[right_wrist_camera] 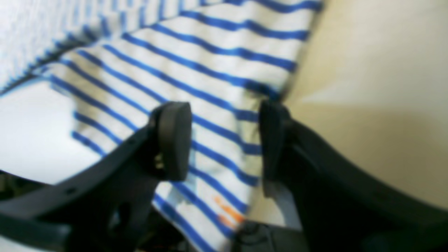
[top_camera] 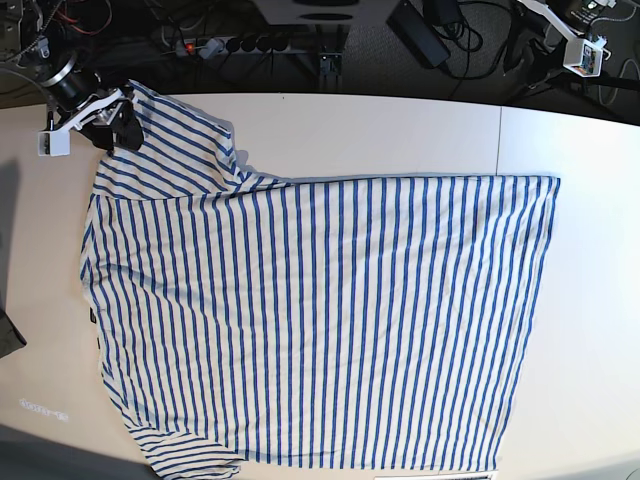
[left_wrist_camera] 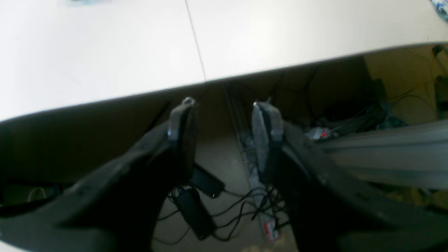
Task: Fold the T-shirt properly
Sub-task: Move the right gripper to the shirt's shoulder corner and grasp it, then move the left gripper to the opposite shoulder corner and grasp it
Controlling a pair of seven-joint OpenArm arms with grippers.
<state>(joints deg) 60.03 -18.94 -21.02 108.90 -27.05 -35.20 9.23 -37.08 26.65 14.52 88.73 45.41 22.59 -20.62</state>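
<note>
Right end effector (right_wrist_camera: 224, 140) with pads apart, dark rounded fingertips (right_wrist_camera: 174, 140) straddling a sleeve edge of the T-shirt (right_wrist_camera: 217, 70) without clamping it; seen this close only from the right wrist, along with a small orange mark on the cloth near the hem. Soft white fabric, thin blue stripes, slightly rumpled there. From the base view, same end effector (top_camera: 105, 125) at the far left corner of the counter (top_camera: 590, 300), over the sleeve tip. T-shirt (top_camera: 320, 320) spread nearly flat across the pale counter, hem toward the right, one sleeve bunched at the near left edge.

Left end effector (left_wrist_camera: 224, 122) also parted, empty, hanging off the counter (left_wrist_camera: 105, 52) edge over floor cables (left_wrist_camera: 224, 210); smooth white counter with a thin seam.
</note>
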